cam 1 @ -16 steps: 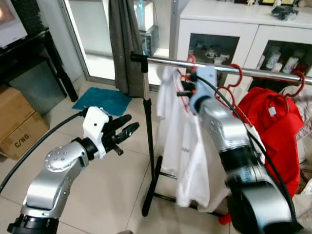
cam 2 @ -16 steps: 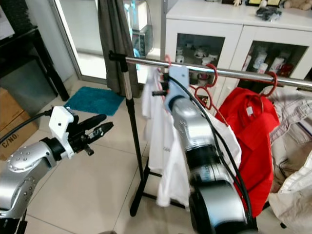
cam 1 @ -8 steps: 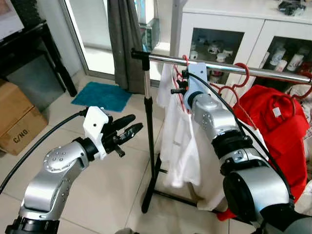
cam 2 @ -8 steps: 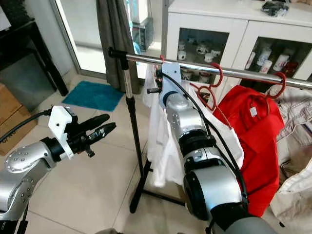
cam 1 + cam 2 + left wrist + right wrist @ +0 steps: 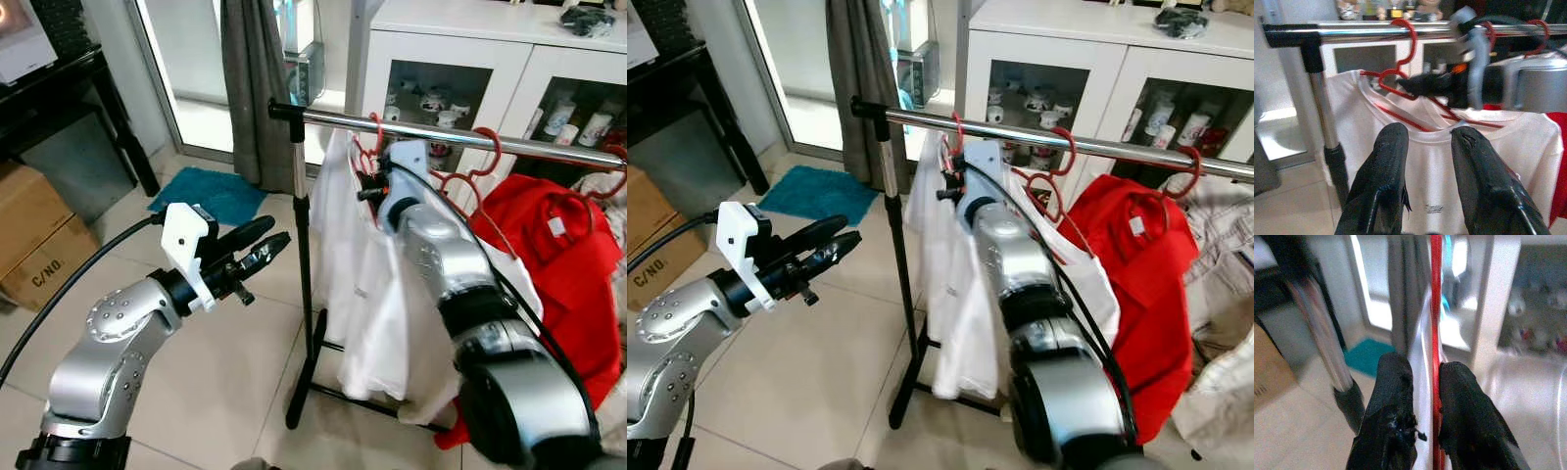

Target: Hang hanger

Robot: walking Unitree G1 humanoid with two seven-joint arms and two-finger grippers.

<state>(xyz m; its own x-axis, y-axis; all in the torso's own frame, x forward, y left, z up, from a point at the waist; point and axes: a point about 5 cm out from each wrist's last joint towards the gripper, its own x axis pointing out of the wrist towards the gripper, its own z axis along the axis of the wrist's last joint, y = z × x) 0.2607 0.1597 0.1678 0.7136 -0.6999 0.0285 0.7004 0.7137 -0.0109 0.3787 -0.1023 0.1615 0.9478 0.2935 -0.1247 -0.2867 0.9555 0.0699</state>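
While the hook sits at the rail, these points matter:

Right gripper: the right gripper [image 5: 1422, 396] is raised to the neck of the red hanger [image 5: 1400, 73], just under the chrome rail [image 5: 441, 132]. In the right wrist view its two black fingers [image 5: 1393, 406] stand apart with the red wire between them; I judge it released, though the blur makes contact hard to confirm.

Hanger: the hanger carries a white T-shirt [image 5: 367, 294]. In the left wrist view its hook curls over the rail near the black post joint [image 5: 286, 111], so it looks seated or nearly so.

Left gripper: the left gripper [image 5: 257, 250] hovers well short of the rack [image 5: 302, 323], fingers a little parted and holding nothing, pointed toward the shirt.

Neighbours: more red hangers [image 5: 470, 176] and a red garment [image 5: 558, 255] crowd the rail just beside the white shirt.

Stage: by my reading, the hanging is almost finished and pulling back is what remains.

Risk, early release: if the hook only rests on the crown of the rail, hanger and shirt could drop to the tiled floor [image 5: 196, 372].

Risk, snag on retreat: a finger catching the wire or collar while pulling back could drag the hook off again.

Risk, crowding: a sideways nudge of the forearm could knock the neighbouring hangers.

Risk, rack: a hard pull could rock the light stand.
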